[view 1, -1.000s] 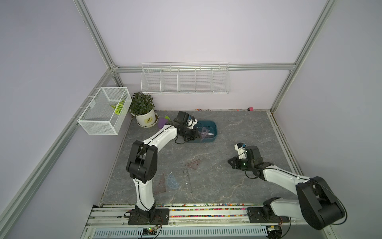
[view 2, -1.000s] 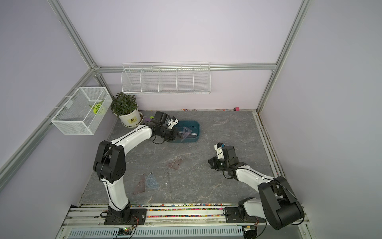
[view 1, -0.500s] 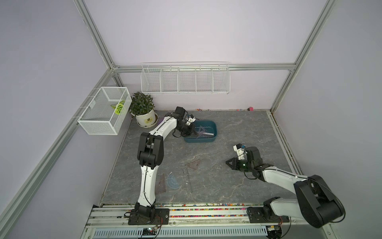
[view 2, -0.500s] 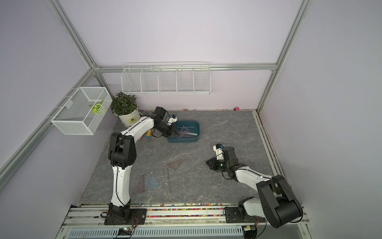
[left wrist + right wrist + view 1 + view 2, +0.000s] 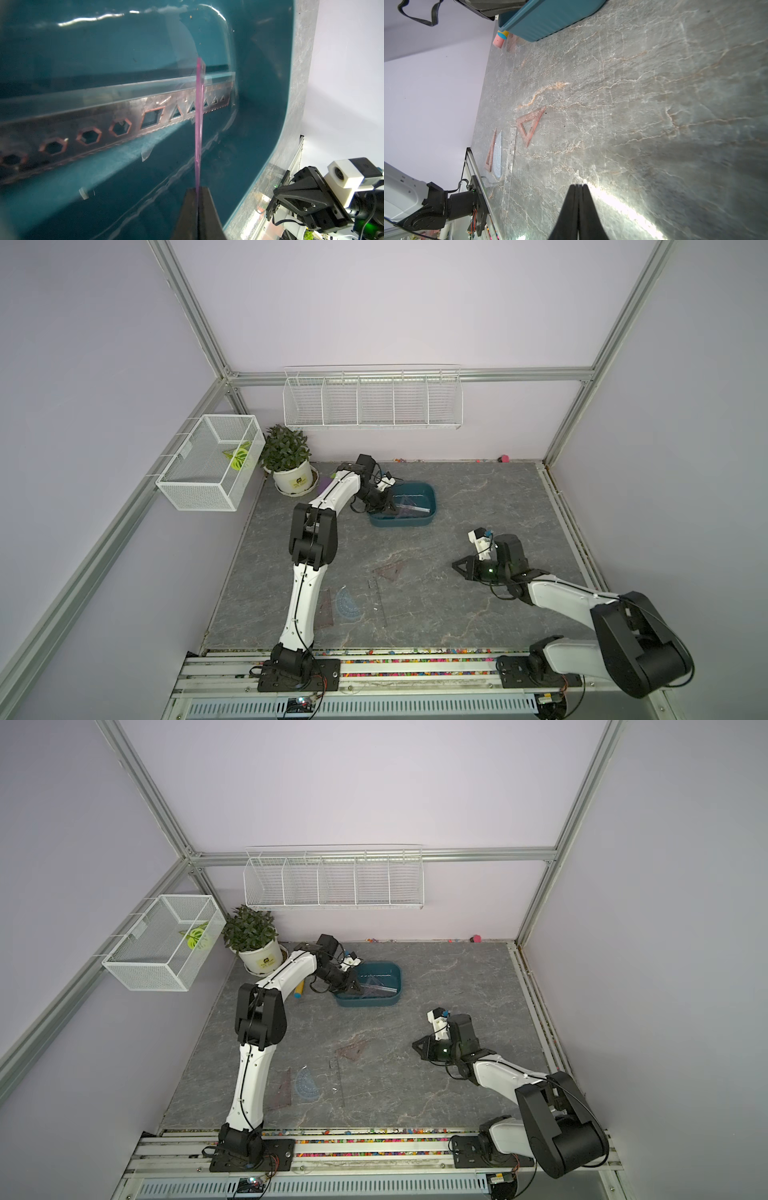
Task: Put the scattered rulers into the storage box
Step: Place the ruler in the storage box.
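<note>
Nearly home: the left gripper (image 5: 197, 190), reaching into the teal storage box (image 5: 415, 484) just below centre in both top views, pinches a thin purple ruler (image 5: 199, 124) between jaws pressed almost together. The ruler stands on edge, crossing over a brown stencil ruler (image 5: 116, 128) and a clear straight ruler (image 5: 124, 91) that lie in the box. Let go like this, it would likely topple whichever way it leans. It may end up propped against the wall rather than flat, leaving less room for the rest.

The right gripper (image 5: 578, 186) hangs at right of centre, jaws pressed together on nothing. Four pieces remain on the grey table at lower centre: a brownish set square (image 5: 388, 572), a bluish protractor (image 5: 348, 605), a clear strip (image 5: 378, 601) and a narrow triangle (image 5: 326, 608). All lie flat and close together. Fingertips may skid off an edge or nudge a neighbour, and the clear strip is hard to see.
</note>
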`<state>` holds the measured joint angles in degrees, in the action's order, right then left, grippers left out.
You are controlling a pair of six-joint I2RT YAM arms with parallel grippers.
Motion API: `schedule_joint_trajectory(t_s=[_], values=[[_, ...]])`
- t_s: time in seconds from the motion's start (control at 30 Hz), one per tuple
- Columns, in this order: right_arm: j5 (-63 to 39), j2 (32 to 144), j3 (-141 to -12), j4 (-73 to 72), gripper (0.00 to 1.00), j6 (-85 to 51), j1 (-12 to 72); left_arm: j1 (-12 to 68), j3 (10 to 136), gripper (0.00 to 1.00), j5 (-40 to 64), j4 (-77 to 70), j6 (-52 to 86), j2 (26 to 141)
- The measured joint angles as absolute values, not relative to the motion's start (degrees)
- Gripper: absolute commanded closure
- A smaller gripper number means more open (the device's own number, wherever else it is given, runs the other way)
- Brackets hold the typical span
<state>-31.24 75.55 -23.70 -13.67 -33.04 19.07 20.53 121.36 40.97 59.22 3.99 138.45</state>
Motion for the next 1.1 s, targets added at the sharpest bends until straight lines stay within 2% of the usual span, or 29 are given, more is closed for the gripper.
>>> schedule_joint_trajectory(t_s=[0.27, 0.47, 0.67, 0.83, 1.1], values=[[-31.57, 76.09, -23.68, -14.09, 0.91, -33.21, 19.07, 20.40, 121.40, 0.52, 40.25, 59.33, 5.08, 138.45], [-31.53, 77.21, -23.70, -14.13, 0.89, -33.19, 19.07, 20.36, 120.64, 0.43, 40.42, 58.08, 6.63, 136.42], [-31.31, 78.89, -23.75, -14.24, 0.87, -32.97, 19.09, 20.69, 113.93, 0.40, 39.79, 52.03, 9.87, 125.49], [-30.50, 78.91, -24.36, -13.06, 0.85, -32.05, 20.08, 23.70, 98.56, 0.36, 36.34, 41.95, 14.55, 110.32], [-24.40, 77.03, -26.39, -10.26, 0.81, -31.05, 30.72, 30.13, 64.42, 0.31, 33.23, 29.04, 23.44, 90.00]])
